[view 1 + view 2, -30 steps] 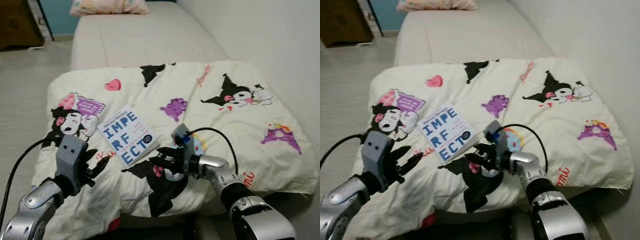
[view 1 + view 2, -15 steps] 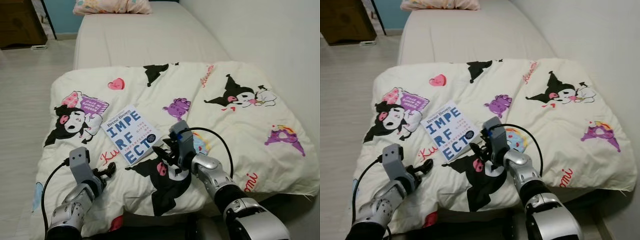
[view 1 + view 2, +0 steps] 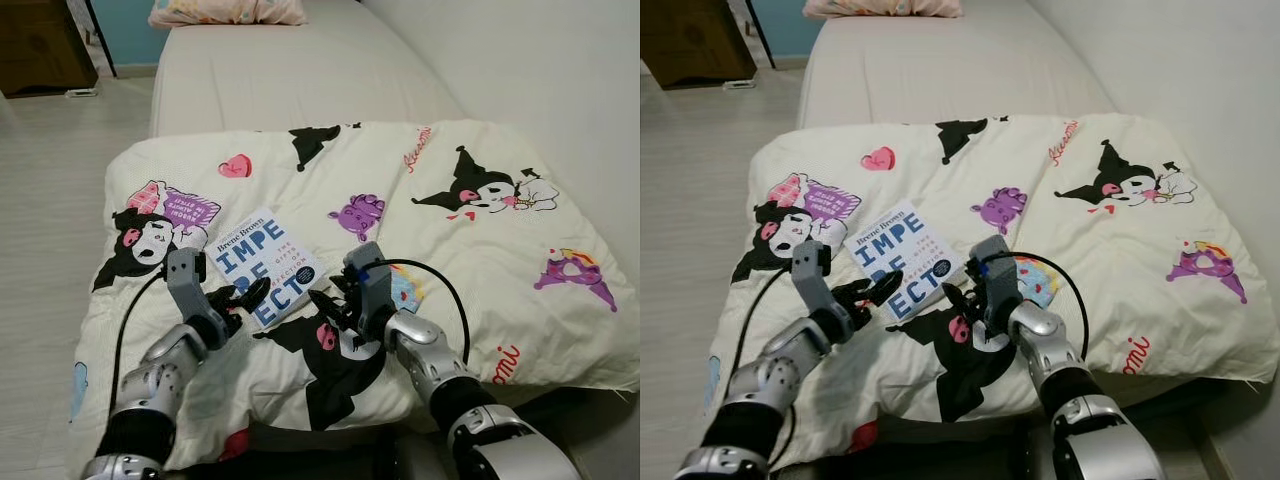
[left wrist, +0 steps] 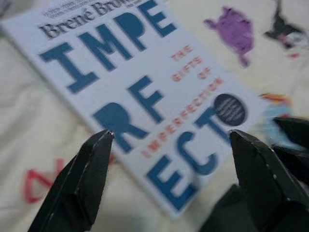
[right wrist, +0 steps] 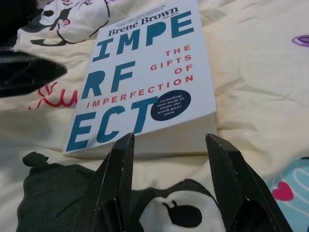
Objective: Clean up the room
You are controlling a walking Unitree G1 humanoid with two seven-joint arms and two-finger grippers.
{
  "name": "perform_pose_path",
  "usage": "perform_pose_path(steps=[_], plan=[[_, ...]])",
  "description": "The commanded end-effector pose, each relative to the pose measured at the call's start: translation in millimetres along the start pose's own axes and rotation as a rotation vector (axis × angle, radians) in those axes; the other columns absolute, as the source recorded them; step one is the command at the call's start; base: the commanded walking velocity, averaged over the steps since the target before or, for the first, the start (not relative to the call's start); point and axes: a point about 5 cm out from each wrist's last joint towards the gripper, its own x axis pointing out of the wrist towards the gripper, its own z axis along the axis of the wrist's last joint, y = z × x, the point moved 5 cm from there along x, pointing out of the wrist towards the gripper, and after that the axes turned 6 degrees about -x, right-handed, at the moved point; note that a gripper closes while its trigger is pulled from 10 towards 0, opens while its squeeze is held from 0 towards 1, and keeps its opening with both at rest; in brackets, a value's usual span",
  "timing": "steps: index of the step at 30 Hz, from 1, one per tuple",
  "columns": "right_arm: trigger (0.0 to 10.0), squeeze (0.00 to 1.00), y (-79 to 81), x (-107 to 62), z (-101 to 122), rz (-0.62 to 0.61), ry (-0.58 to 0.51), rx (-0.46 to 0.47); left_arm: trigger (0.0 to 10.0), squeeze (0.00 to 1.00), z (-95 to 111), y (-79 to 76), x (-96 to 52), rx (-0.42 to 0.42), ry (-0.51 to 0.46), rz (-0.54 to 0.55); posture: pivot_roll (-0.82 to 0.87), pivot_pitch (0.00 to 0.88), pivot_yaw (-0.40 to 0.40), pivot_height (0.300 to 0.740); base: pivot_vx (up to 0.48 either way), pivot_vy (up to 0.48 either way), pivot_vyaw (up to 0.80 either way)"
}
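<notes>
A white paperback book point(image 3: 265, 266) with big blue letters lies flat on the cartoon-print duvet point(image 3: 460, 260) at the foot of the bed. My left gripper point(image 3: 243, 297) is open at the book's near left corner, its black fingertips point(image 4: 94, 159) over the cover. My right gripper point(image 3: 332, 309) is open just off the book's near right corner, its fingers point(image 5: 118, 166) spread before the page edge. Nothing is held by either gripper.
Beyond the duvet the bare mattress point(image 3: 290, 70) runs back to a pillow point(image 3: 225, 12). A white wall point(image 3: 540, 70) lines the bed's right side. Pale floor point(image 3: 50, 170) and a dark wooden cabinet point(image 3: 40, 45) lie to the left.
My left arm has swung from the duvet's near left edge up and right, bringing its gripper onto the book's corner. The right gripper has barely shifted.
</notes>
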Motion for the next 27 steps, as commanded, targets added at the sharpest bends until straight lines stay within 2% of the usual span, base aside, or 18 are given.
perform_pose_path(steps=[1,2,3,5,6,7,8,9,11,12,14,18,23,25,26,27], plan=[[10.0,0.00,6.2,-2.1,-10.1,0.012,0.019,0.006,10.0,1.00,-19.9,18.5,-8.6,0.015,0.059,0.086,0.03,0.489,0.013,0.568,0.000,0.000,0.00],[10.0,0.00,6.2,-2.1,-10.1,0.012,0.019,0.006,10.0,1.00,-19.9,18.5,-8.6,0.015,0.059,0.086,0.03,0.489,0.013,0.568,0.000,0.000,0.00],[10.0,0.00,5.9,-2.1,-10.0,0.011,0.019,0.003,10.0,1.00,-26.3,28.9,-11.1,-0.006,0.067,0.141,0.03,0.488,0.013,0.568,0.000,0.000,0.00],[10.0,0.00,5.9,-2.1,-10.0,0.011,0.019,0.003,10.0,1.00,-26.3,28.9,-11.1,-0.006,0.067,0.141,0.03,0.488,0.013,0.568,0.000,0.000,0.00],[10.0,0.00,6.3,-1.9,-9.7,0.012,0.019,0.002,10.0,1.00,-30.3,36.4,-12.5,-0.063,0.058,0.175,0.02,0.487,0.011,0.568,0.000,0.000,0.00],[10.0,0.00,6.3,-1.9,-9.7,0.012,0.019,0.002,10.0,1.00,-30.3,36.4,-12.5,-0.063,0.058,0.175,0.02,0.487,0.011,0.568,0.000,0.000,0.00],[10.0,0.00,7.5,-1.6,-8.9,0.015,0.014,-0.005,10.0,1.00,-35.9,42.3,-12.8,-0.130,0.054,0.209,0.01,0.486,0.010,0.568,0.000,0.000,0.00],[10.0,0.00,7.5,-1.6,-8.9,0.015,0.014,-0.005,10.0,1.00,-35.9,42.3,-12.8,-0.130,0.054,0.209,0.01,0.486,0.010,0.568,0.000,0.000,0.00],[10.0,0.00,11.0,-1.7,-7.2,0.030,0.001,-0.034,10.0,1.00,-43.6,45.3,-11.1,-0.271,0.035,0.235,0.00,0.488,0.010,0.568,0.000,0.000,0.00],[10.0,0.00,11.0,-1.7,-7.2,0.030,0.001,-0.034,10.0,1.00,-43.6,45.3,-11.1,-0.271,0.035,0.235,0.00,0.488,0.010,0.568,0.000,0.000,0.00],[10.0,0.00,14.0,-2.7,-6.4,0.044,-0.012,-0.052,10.0,1.00,-46.1,43.3,-8.3,-0.348,0.020,0.234,0.00,0.488,0.011,0.568,0.000,0.000,0.00],[10.0,0.00,17.0,-4.6,-8.1,0.059,-0.017,-0.063,10.0,1.00,-46.3,34.9,-2.2,-0.395,0.013,0.197,-0.01,0.493,0.017,0.568,0.000,0.000,0.00],[10.0,0.00,17.4,-5.9,-9.6,0.061,-0.017,-0.063,10.0,1.00,-46.0,27.7,2.6,-0.411,0.016,0.165,-0.01,0.496,0.021,0.568,0.000,0.000,0.00],[10.0,0.00,17.0,-7.4,-12.1,0.059,-0.013,-0.061,10.0,1.00,-49.1,17.9,7.7,-0.402,0.047,0.123,0.00,0.500,0.027,0.568,0.000,0.000,0.00],[10.0,0.00,17.0,-7.4,-12.1,0.059,-0.013,-0.061,10.0,1.00,-49.1,17.9,7.7,-0.402,0.047,0.123,0.00,0.500,0.027,0.568,0.000,0.000,0.00],[10.0,0.00,16.8,-8.3,-13.4,0.059,-0.010,-0.061,10.0,1.00,-51.2,10.0,10.6,-0.403,0.067,0.079,0.00,0.500,0.027,0.568,0.000,0.000,0.00]])
